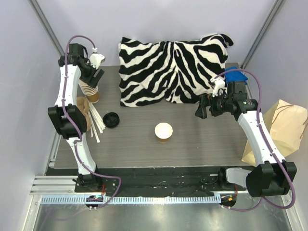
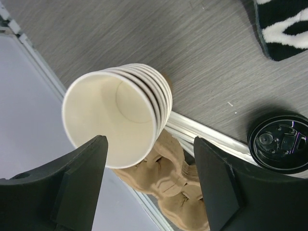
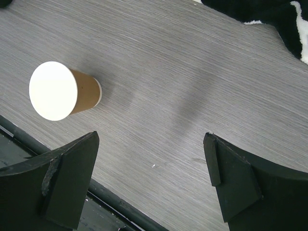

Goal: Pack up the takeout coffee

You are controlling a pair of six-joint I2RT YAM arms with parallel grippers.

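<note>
Left wrist view puts your left gripper (image 2: 150,142), jaws apart, at the stack of cups (image 2: 110,115): closing there may crush the top rim or lift several nested cups together. Your right gripper (image 3: 151,137) is spread wide, holding nothing. The takeout cup (image 1: 163,131) stands upright at the centre of the table (image 1: 202,144): kraft-brown wall, pale open mouth, no lid fitted. The black lid (image 1: 111,119) lies well apart, to its left.

Zebra-striped pillow (image 1: 173,67) at far edge, stacked cups (image 2: 115,120), loose black lid (image 1: 111,119), paper bag (image 1: 284,125)
</note>
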